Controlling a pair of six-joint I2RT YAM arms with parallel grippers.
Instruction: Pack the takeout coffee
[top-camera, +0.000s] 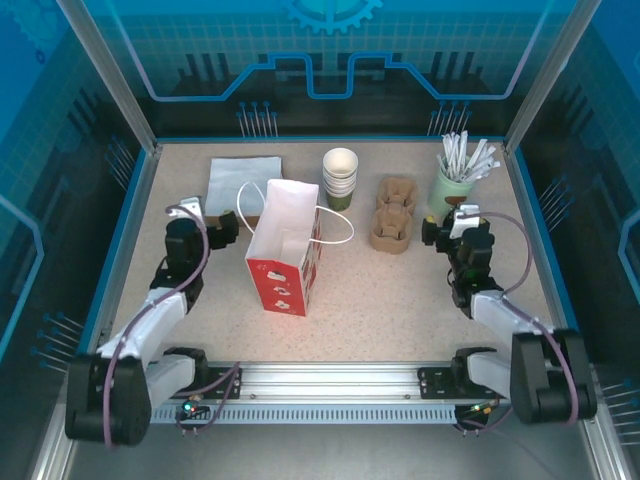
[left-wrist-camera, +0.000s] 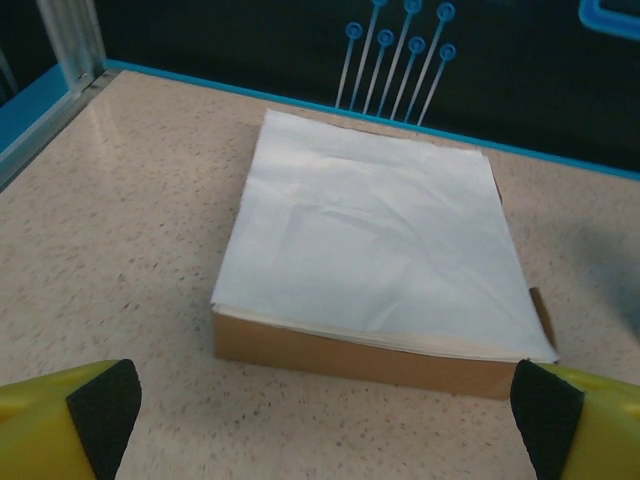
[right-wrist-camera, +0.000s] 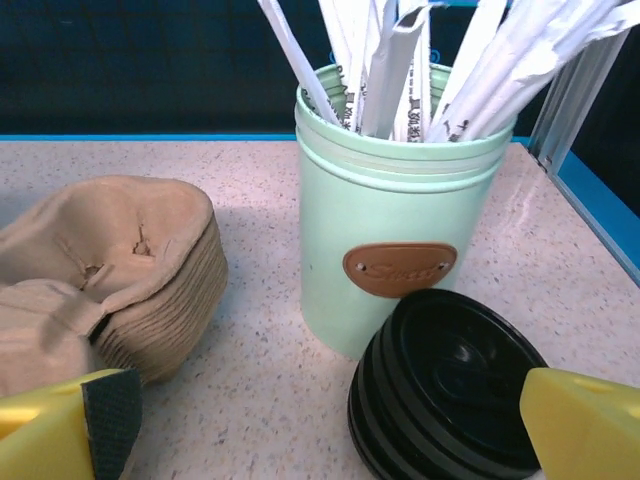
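The takeout coffee cup (top-camera: 340, 176), dark green with a white rim, stands at the back middle of the table and looks stacked on others like it. A paper bag (top-camera: 285, 245), white inside and red at its base, stands open just in front and to the left of the cup. My left gripper (top-camera: 226, 228) (left-wrist-camera: 325, 425) is open, well above the table left of the bag, facing a stack of white napkins (left-wrist-camera: 370, 230). My right gripper (top-camera: 437, 230) (right-wrist-camera: 345, 435) is open at the right, facing a pale-green pot (right-wrist-camera: 400, 230) of wrapped sticks. Both are empty.
The napkins (top-camera: 243, 178) sit on a brown box at the back left. Brown pulp cup carriers (top-camera: 392, 212) (right-wrist-camera: 110, 270) lie between cup and pot (top-camera: 455, 185). A stack of black lids (right-wrist-camera: 450, 390) sits right before the pot. Blue walls ring the table.
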